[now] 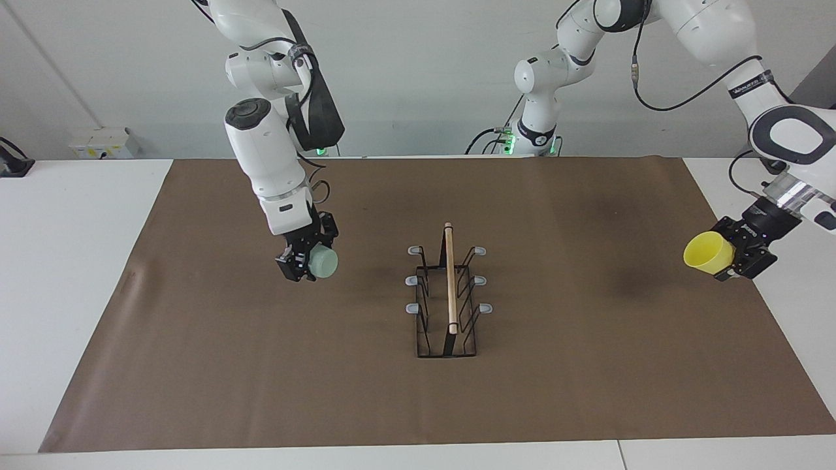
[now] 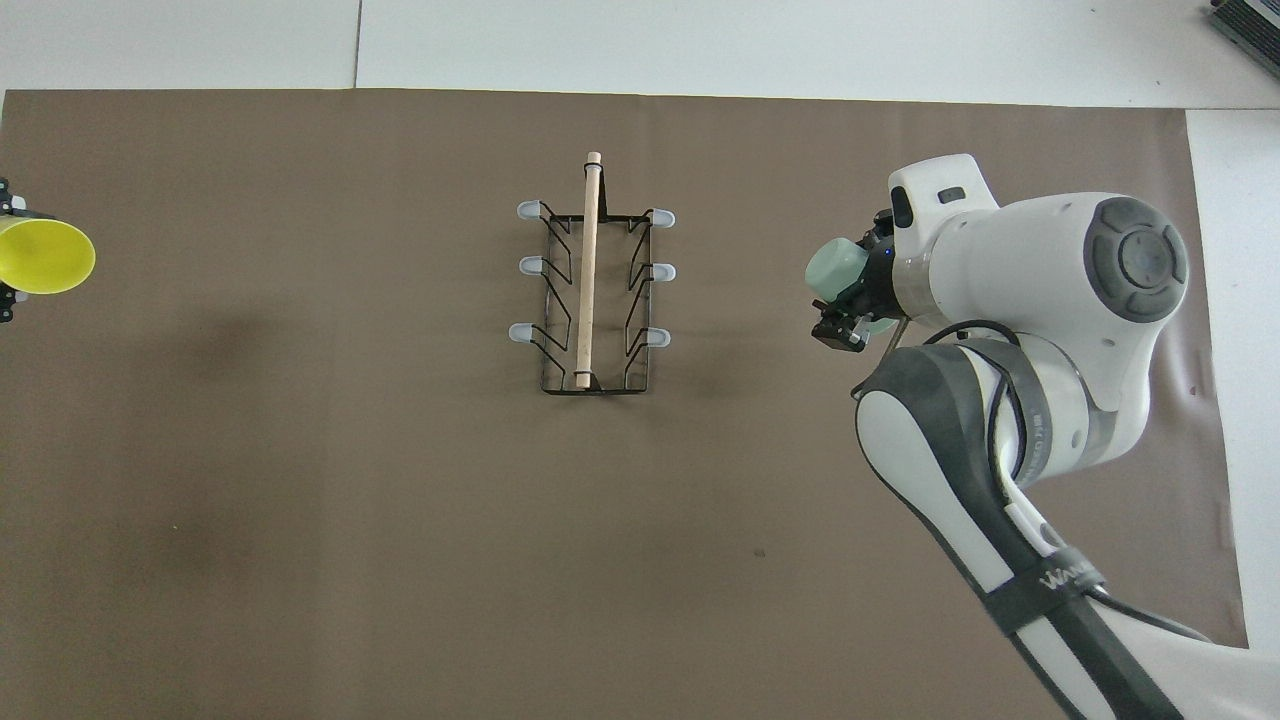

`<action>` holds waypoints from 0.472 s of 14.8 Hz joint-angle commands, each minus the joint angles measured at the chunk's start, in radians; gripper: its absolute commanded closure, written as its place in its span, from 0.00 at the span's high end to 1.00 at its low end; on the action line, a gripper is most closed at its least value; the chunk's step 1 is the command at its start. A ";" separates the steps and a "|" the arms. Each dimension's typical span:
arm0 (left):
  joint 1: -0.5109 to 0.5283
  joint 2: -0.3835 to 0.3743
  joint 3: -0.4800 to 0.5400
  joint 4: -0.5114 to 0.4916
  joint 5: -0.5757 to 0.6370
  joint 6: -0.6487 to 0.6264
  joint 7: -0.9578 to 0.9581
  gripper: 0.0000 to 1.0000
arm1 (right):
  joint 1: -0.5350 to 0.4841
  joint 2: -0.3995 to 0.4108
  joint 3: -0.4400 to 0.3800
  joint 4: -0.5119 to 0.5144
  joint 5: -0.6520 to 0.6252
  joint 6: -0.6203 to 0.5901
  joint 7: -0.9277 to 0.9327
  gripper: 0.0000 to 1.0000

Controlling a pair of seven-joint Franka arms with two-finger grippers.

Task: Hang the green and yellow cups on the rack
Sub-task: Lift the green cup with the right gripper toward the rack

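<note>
The black wire rack (image 1: pixel 450 287) (image 2: pixel 588 280), with a wooden rod along its top, stands in the middle of the brown mat. Its grey-tipped prongs carry nothing. My right gripper (image 1: pixel 305 264) (image 2: pixel 848 312) hangs over the mat toward the right arm's end, level with the rack. It is shut on the mint green cup (image 1: pixel 324 262) (image 2: pixel 836 272), which lies sideways. My left gripper (image 1: pixel 735 258) hovers over the mat's edge at the left arm's end. It is shut on the yellow cup (image 1: pixel 707 252) (image 2: pixel 42 256), also sideways, its mouth turned toward the rack.
The brown mat (image 1: pixel 261 365) (image 2: pixel 300 500) covers most of the white table (image 1: pixel 65 261). A small grey box (image 1: pixel 104 142) sits at the table's robot-side edge, at the right arm's end. The right arm's bulky upper links (image 2: pixel 1040 300) hang over that end of the mat.
</note>
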 commanded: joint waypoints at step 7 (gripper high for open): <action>-0.144 -0.073 0.022 0.067 0.485 -0.021 -0.195 0.00 | -0.015 -0.051 0.007 -0.010 0.694 0.010 -0.254 0.00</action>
